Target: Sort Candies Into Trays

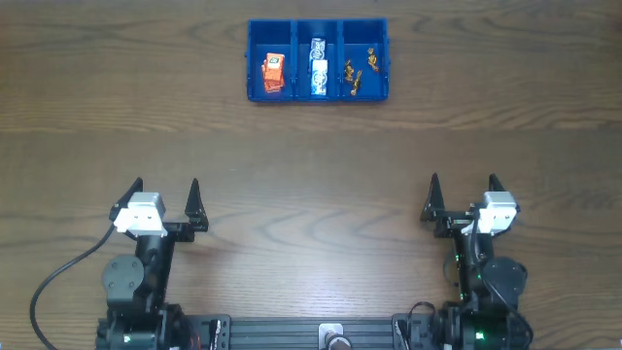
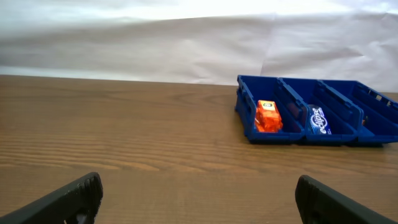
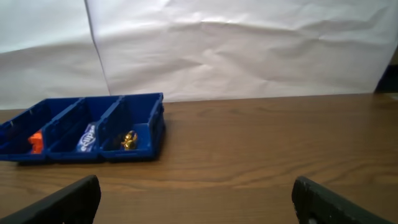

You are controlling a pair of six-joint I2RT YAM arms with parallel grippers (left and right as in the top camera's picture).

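A blue tray (image 1: 318,92) with three compartments stands at the far middle of the table. Its left compartment holds orange candies (image 1: 274,73), the middle one blue-and-white candies (image 1: 318,74), the right one gold-wrapped candies (image 1: 361,75). The tray (image 2: 249,127) with an orange candy (image 2: 268,116) shows far off in the left wrist view, and the tray (image 3: 155,134) shows in the right wrist view too. My left gripper (image 1: 163,194) stands open near the front left, nothing between its fingers. My right gripper (image 1: 463,192) stands open near the front right, likewise empty.
The wooden table (image 1: 311,165) stretches bare between the grippers and the tray. A white backdrop (image 3: 249,50) rises behind the table's far edge. A black cable (image 1: 58,282) curls beside the left arm's base.
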